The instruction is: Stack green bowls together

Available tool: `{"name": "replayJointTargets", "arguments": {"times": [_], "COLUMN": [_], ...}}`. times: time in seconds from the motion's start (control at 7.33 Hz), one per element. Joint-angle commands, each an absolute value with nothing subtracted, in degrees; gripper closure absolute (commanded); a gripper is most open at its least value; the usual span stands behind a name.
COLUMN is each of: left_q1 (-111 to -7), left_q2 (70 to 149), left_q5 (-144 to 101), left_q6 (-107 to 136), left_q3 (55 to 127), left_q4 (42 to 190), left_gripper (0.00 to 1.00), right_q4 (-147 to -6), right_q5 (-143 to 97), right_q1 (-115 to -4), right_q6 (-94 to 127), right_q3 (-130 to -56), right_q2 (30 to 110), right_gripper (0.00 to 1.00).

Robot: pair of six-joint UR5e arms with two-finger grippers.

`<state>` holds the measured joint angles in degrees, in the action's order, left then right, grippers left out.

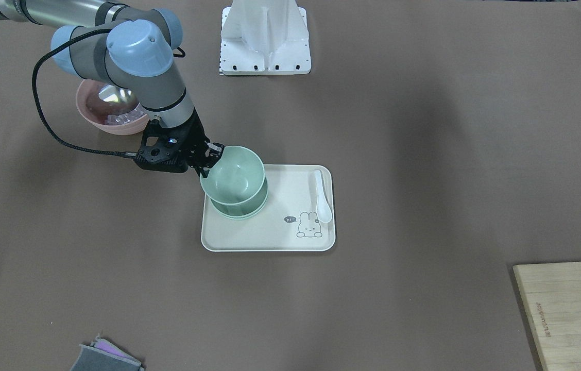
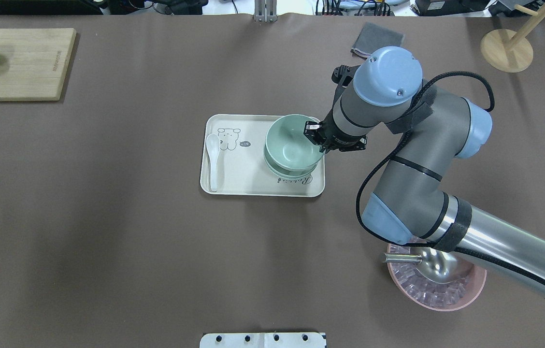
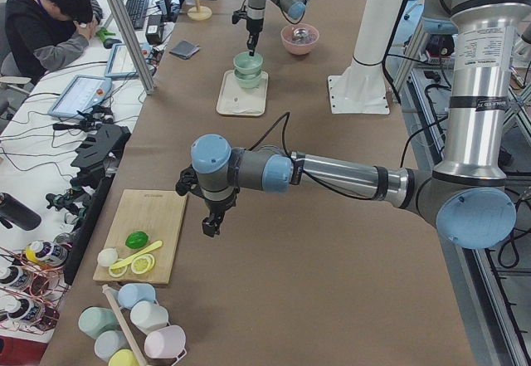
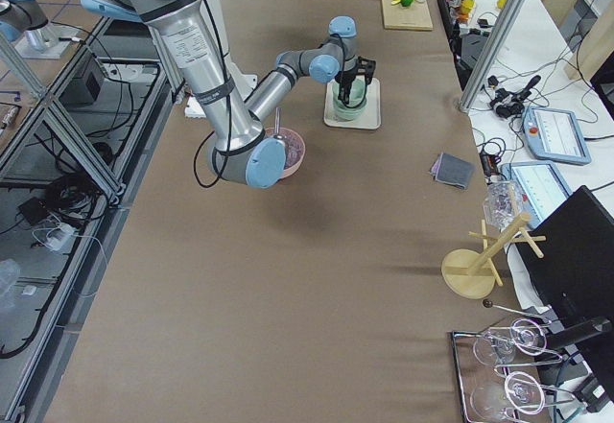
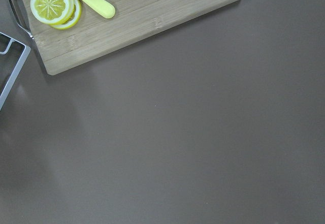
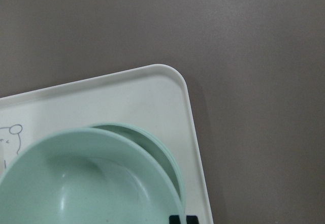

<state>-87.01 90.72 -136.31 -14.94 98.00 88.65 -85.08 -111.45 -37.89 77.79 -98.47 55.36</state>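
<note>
The right gripper (image 2: 318, 140) pinched the top green bowl (image 2: 292, 145) at its 3 o'clock rim, hovering over the green bowls (image 2: 287, 174) at the tray's (image 2: 238, 164) 3 o'clock end. The last nesting seemed underway; next, lower squarely, then release. Whether the left gripper (image 3: 211, 226) was open, I could not tell.

Green bowls (image 3: 248, 69) on a pale tray (image 3: 237, 105)

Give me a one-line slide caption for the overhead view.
Right gripper holds a green bowl by its rim over the stacked green bowls on a cream tray with a white spoon.
</note>
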Motion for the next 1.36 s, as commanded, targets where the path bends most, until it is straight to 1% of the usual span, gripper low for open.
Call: {"name": "replayJointTargets", "arguments": {"times": [0.0, 0.41, 1.23], "left_q1": [-87.0, -87.0, -87.0], "left_q2": [90.4, 90.4, 90.4], "left_q5": [-136.3, -136.3, -136.3], "left_q6": [-14.9, -14.9, -14.9], "left_q3": [97.9, 97.9, 97.6], "left_q4": [88.7, 88.7, 88.8], "left_gripper": [0.01, 0.01, 0.01], "right_q4": [-85.1, -83.5, -83.4], "right_q5": [-111.4, -110.6, -110.6], "right_q1": [-37.9, -37.9, -37.4], "right_q6": [77.7, 77.6, 77.6], "right_q3": [-97.1, -95.4, -94.9], "right_q2": [54.4, 54.3, 54.2], "right_gripper": [1.0, 1.0, 1.0]}}
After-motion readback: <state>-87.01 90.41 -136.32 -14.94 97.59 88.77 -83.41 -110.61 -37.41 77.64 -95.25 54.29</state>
